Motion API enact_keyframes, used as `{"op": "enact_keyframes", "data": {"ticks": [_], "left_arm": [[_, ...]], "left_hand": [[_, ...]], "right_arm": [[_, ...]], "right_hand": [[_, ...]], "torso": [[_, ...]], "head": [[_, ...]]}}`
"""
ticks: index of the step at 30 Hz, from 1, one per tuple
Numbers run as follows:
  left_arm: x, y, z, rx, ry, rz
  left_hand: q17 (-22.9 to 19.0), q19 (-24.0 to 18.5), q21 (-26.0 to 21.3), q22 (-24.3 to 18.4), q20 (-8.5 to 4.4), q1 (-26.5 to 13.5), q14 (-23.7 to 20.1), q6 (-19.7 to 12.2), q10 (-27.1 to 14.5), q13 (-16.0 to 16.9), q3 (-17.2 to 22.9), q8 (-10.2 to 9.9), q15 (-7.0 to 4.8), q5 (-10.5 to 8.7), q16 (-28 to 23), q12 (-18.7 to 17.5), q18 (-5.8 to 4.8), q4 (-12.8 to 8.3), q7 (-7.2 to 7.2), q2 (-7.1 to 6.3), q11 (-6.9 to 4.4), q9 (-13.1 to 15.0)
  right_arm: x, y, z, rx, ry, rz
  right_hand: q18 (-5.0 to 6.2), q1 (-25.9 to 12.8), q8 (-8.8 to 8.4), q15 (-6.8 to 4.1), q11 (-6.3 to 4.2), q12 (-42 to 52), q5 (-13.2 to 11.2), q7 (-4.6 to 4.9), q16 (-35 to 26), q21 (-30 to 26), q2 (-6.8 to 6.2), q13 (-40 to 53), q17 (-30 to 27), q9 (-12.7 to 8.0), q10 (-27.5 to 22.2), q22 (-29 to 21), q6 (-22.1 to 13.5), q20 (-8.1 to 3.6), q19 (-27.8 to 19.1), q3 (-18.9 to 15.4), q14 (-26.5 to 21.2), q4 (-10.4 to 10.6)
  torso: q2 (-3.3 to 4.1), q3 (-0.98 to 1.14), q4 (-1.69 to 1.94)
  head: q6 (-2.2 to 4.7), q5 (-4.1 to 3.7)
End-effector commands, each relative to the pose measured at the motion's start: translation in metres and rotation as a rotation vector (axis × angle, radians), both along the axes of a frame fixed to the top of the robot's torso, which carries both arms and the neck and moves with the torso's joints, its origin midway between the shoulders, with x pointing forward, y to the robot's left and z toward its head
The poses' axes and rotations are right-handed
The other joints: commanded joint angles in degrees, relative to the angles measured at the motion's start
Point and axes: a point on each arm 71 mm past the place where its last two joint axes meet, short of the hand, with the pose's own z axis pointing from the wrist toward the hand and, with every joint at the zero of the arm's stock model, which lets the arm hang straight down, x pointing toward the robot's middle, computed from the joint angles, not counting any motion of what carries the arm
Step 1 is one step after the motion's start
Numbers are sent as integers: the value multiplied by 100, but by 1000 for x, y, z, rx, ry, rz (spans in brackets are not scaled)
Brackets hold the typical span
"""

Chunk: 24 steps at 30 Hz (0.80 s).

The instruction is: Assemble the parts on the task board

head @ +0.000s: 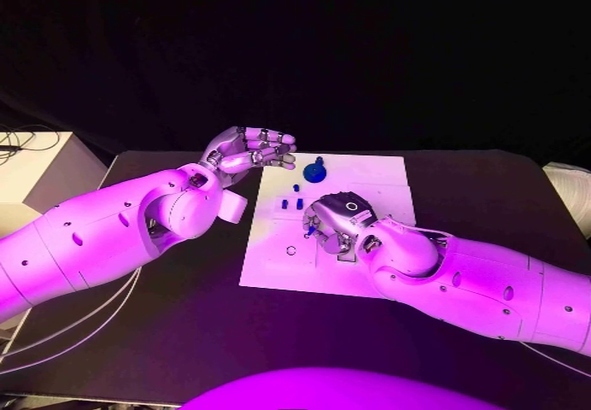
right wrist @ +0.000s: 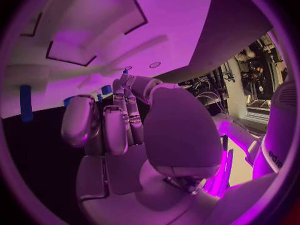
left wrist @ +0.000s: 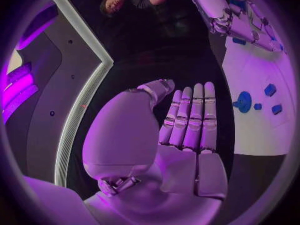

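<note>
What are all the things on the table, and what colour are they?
Table: one, black, under everything.
Board: one, white, middle of the table.
Round part: one, blue, on the board's far end, near the left hand.
Small parts: a few, blue, on the board between the round part and the right hand.
Box: one, pale, beside the table's left edge.
Left hand: one, silver, raised at the board's far left corner, fingers nearly straight, holding nothing.
Right hand: one, silver, low over the board's middle; whether it holds a part is unclear.
</note>
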Motion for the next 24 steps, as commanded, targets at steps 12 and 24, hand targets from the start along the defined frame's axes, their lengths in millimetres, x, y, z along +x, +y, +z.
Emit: {"op": "enact_keyframes", "data": {"ticks": [12,24], "left_arm": [[0,-1,1,-7,-2,-8],[-1,-1,1,-6,-1,-12]], "left_hand": [[5,45,-30,-5,0,-24,6,-42,-27,5,-32,-18,29,-33,-30,-22,0,4,30,-10,17,-6],[14,48,-47,-17,2,-26,1,-41,-29,6,-37,-18,32,-33,-45,-20,1,8,31,-11,18,-7]], "right_arm": [[-5,4,-5,-18,5,11],[-3,7,-9,-36,6,6]], "right_hand": [[-58,18,31,-35,-183,-1,23,33,-12,-39,59,6,2,11,150,-6,24,-13,38,7,215,-49],[-58,16,29,-34,-181,-4,25,35,-15,-45,60,7,-1,12,150,-9,23,-13,37,7,214,-51]], "torso": [[-2,-2,-5],[0,-6,-2]], "head": [[-33,9],[-38,8]]}}
